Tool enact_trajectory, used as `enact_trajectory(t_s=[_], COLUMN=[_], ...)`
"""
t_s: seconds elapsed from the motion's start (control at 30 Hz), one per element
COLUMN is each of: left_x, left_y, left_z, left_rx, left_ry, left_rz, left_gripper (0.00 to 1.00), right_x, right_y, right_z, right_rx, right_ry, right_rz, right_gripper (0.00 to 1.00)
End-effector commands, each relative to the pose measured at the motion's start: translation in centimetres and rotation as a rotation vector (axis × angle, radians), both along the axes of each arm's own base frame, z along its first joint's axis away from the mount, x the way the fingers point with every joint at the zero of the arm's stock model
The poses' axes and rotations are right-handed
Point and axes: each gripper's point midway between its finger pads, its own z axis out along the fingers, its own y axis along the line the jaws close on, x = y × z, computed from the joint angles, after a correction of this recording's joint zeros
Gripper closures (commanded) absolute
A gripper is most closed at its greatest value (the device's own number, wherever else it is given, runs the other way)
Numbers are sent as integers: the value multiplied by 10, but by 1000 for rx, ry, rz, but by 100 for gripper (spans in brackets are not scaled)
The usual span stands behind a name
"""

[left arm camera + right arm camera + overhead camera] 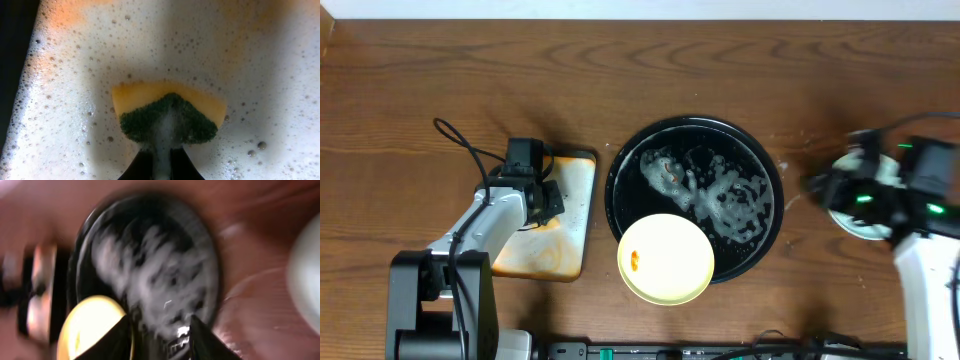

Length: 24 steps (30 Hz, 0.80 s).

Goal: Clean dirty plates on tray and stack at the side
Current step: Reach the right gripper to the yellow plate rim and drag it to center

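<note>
The black tray (760, 150) lies mid-table, smeared with white foam. A pale yellow plate (666, 258) with a small orange smear rests on its front-left rim. To the right, a pale plate (855, 228) lies on the table, partly hidden under my right arm. My right gripper (820, 185) hovers beside it, blurred, open, nothing between its fingers (120, 337). Its wrist view shows the tray (150, 245), the yellow plate (85, 325) and the pale plate (306, 275). My left gripper (161, 157) is shut on a yellow-and-green sponge (170, 107), pressed into foam.
A small rectangular tray (570, 235), orange-stained and foamy (75, 100), lies left of the black tray under my left gripper (535, 195). Cables run over the table beside the left arm. Bare wood spans the back of the table.
</note>
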Motion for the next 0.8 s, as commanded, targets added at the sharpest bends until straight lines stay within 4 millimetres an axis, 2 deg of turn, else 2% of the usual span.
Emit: enact_trajectory(t_s=[0.0,0.13,0.2,0.3,0.33,0.43,0.6,0.63,0.77], left_x=[-28,-28,-28,-28,-28,-28,-28,-28,-28], left_y=[-1,-1,-1,-1,-1,-1,-1,-1,-1], left_z=[-32,-32,-32,-32,-32,-32,-32,-32,-32], left_rx=[-11,-11,-11,-11,-11,-11,-11,-11,-11], left_ry=[122,119,119,122,123,122,122,119,119], left_rz=[5,5,5,5,5,5,5,5,5], left_gripper=[92,92,92,92,92,92,92,92,92], right_x=[-14,-32,-38,-46,-48,-47,-56,-60,-69], right_y=[39,92,111,131,134,135,131,131,134], right_z=[-20,-44,-61,-89,-98,-122,-144,-147,-153], right_rx=[-117,-151,-189,-232,-249,-296,-314,-308,-280], right_ry=[24,82,115,174,193,254,334,351,391], right_rz=[251,478,563,650,666,649,684,700,736], right_gripper=[59,59,59,70,74,72,56,56,75])
